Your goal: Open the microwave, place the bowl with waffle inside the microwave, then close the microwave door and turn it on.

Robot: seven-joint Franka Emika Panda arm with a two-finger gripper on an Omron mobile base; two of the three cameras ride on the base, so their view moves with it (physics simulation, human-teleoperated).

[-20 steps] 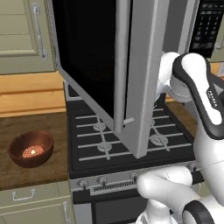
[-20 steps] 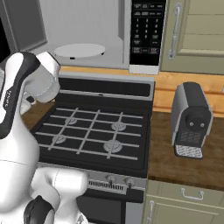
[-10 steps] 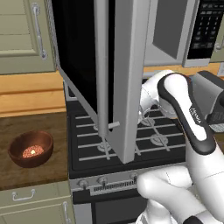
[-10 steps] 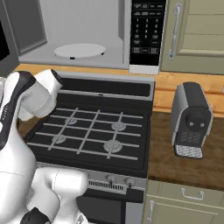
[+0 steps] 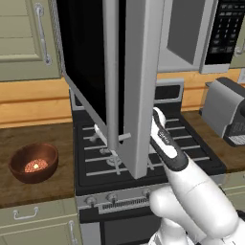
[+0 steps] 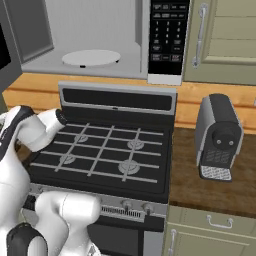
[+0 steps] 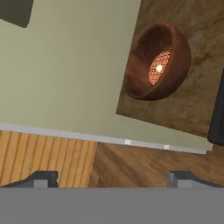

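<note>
**A:** Looking at the bowl (image 5: 34,162) rn. It sits on the wood counter (image 5: 28,136) left of the stove (image 6: 100,155), well apart from the microwave (image 6: 100,40) above. Waffle (image 5: 35,166) lies flat in the bottom, dead center. Microwave door (image 5: 129,72) is swung wide open, so you can see the turntable (image 6: 91,57) inside from the right cam. How would you grab it?

**B:** Gripper (image 7: 113,177) has its fingers spread wide w/ nothing between them. Hand cam looks down at the bowl from off to one side, not over it yet. The arm reaches in under the open door, so the hand itself is partly hidden behind the door in the left cam.

**A:** So, rim pinch?

**B:** Imo yes: one finger inside the wall, one outside, on the near rim. Looks like wood, so prob stiff and light, won't flex or crack. But the rim looks glossy, so it could slip or tip if the grip is shallow.

**A:** And the waffle?

**B:** Small and loose, nothing holds it in. Keep the bowl level or it slides to one side. Also watch the door edge on the way up, it hangs right over the stove, btw.
</note>
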